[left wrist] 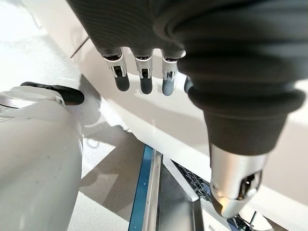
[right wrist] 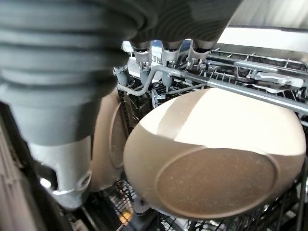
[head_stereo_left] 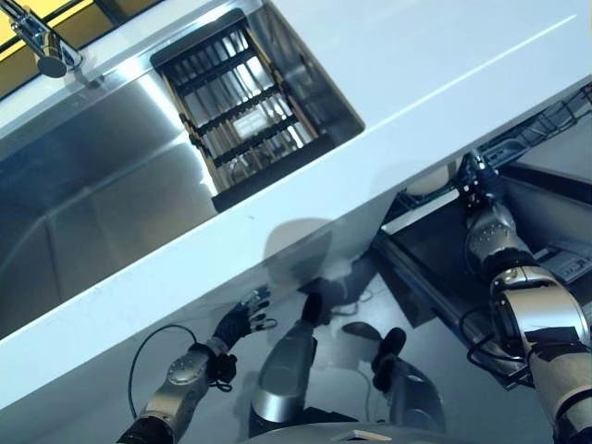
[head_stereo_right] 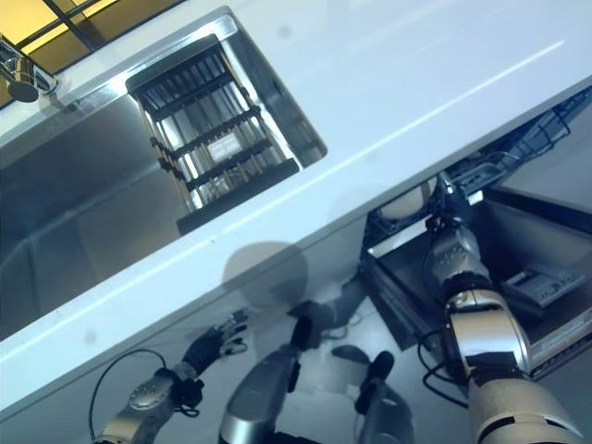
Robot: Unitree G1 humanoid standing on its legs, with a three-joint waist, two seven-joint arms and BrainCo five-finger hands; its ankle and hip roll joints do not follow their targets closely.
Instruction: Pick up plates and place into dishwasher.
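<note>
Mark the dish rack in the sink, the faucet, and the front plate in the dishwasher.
dish rack (head_stereo_left: 245, 120), left eye view, middle slats.
faucet (head_stereo_left: 42, 42), left eye view, spout.
front plate (right wrist: 216, 185), right wrist view, underside base.

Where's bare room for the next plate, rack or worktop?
Rack: bare tines beyond the front plate, toward the far rail. Crowded where the second plate stands close beside the right hand. The white counter beside the sink is bare.

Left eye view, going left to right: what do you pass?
Faucet → sink basin → left hand below the counter edge → dark drying rack in the sink → white countertop → right hand at the dishwasher rack.
</note>
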